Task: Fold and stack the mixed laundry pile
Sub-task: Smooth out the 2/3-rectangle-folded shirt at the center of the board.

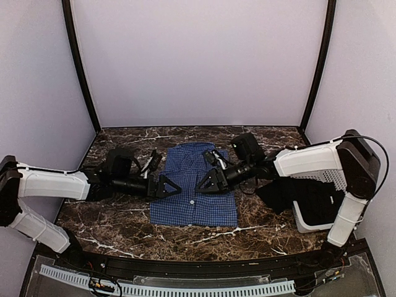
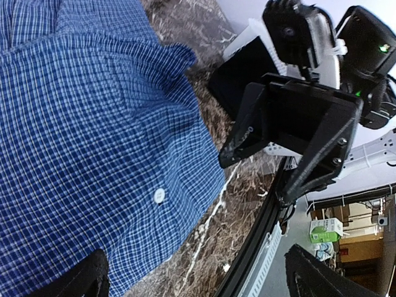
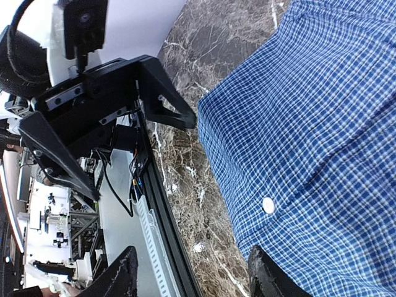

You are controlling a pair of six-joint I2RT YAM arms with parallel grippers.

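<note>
Before you move either arm: left gripper (image 1: 166,185) and right gripper (image 1: 211,180) both released, empty, flanking folded blue-and-white checked cloth shirt (image 1: 192,207), flat on dark marble table (image 1: 124,216). Risk: low fingertip snags hem, drags fold open. Pending: plain black garment (image 1: 297,195), draped on white perforated plastic basket (image 1: 309,221).

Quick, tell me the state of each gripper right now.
Left gripper: open, holding nothing.
Right gripper: open, holding nothing.

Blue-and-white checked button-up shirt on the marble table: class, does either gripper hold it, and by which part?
Nothing is held. The left gripper and the right gripper both stand open and empty over the blue-and-white checked button-up shirt.
</note>
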